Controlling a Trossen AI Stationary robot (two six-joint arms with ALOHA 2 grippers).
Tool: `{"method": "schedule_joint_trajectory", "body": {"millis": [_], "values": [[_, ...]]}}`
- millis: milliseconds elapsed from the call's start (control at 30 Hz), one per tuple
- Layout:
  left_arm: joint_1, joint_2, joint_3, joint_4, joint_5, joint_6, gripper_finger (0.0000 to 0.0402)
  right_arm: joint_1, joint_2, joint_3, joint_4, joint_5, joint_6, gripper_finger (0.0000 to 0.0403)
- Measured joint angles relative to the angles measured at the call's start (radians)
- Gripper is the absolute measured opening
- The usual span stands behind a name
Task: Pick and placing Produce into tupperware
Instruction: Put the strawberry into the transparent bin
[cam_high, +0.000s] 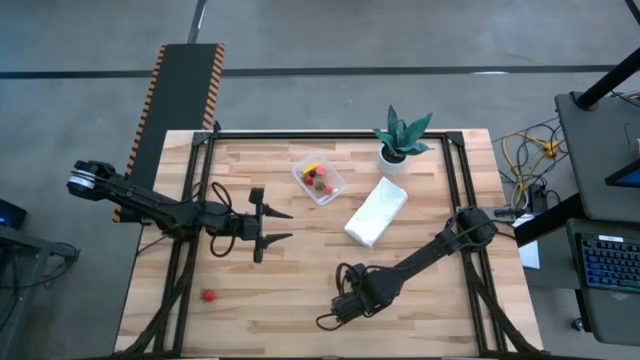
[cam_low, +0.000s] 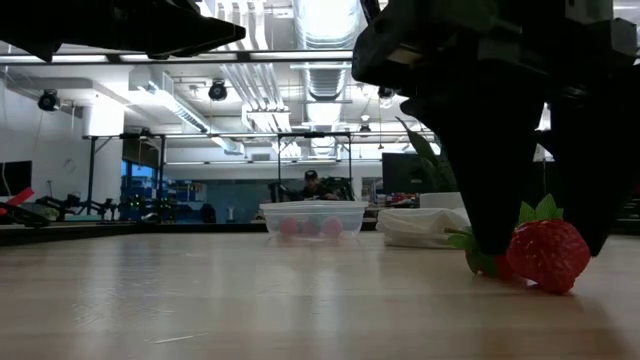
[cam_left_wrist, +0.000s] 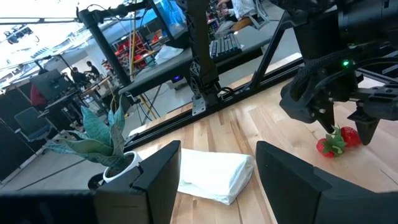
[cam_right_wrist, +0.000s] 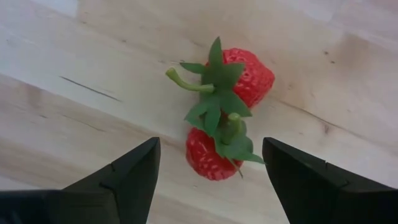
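The right tool hung released, jaws spread either side of two toy strawberries lying touching on the bench, apparently poised to grasp them, well apart from the tupperware; the left tool waited open mid-bench.

Grey floor; ceiling ducts; desk, keyboard.
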Motion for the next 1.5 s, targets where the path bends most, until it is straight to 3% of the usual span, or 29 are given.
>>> {"method": "schedule_joint_trajectory", "body": {"millis": [233,1300,1500], "values": [[0.000,0.000,0.000,0.000,0.000,0.000,0.0194,0.001,0.000,0.000,0.001,-0.007,0.056,0.0270],[0.000,0.000,0.000,-0.001,0.000,0.000,0.0194,0.002,-0.001,-0.023,0.036,-0.009,0.084,0.0136],[0.000,0.000,0.000,0.000,0.000,0.000,0.0194,0.002,-0.002,-0.023,0.037,-0.011,0.084,0.0133]]}}
